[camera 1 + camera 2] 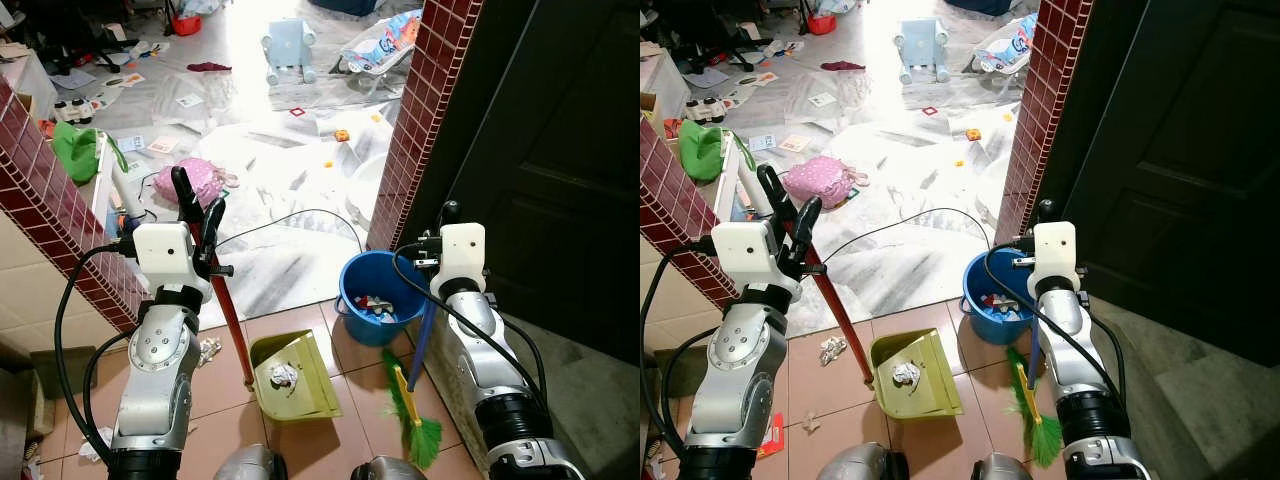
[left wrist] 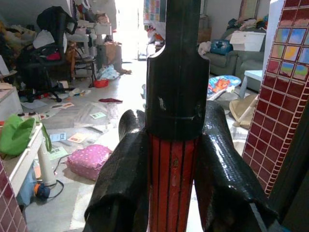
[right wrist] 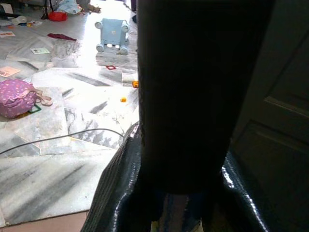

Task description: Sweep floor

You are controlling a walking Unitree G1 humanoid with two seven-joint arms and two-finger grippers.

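Note:
My left gripper point(image 1: 198, 207) is shut on the red handle point(image 2: 173, 183) of a yellow-green dustpan point(image 1: 300, 385). The pan rests on the orange tiles just ahead of me, with a crumpled paper wad point(image 1: 283, 375) inside it. My right gripper point(image 1: 447, 216) is shut on the dark top of a blue-handled broom point(image 1: 424, 345). Its green bristles point(image 1: 418, 430) touch the floor to the right of the pan. Another paper wad point(image 1: 208, 350) lies on the tiles left of the dustpan handle.
A blue bucket point(image 1: 380, 296) holding rubbish stands just beyond the pan. Red-tiled pillars point(image 1: 425, 110) flank the doorway, and a dark door point(image 1: 560, 150) is on the right. A black cable point(image 1: 300, 215), a pink bag point(image 1: 190, 182), a blue toy point(image 1: 288, 48) and scattered papers litter the marble floor beyond.

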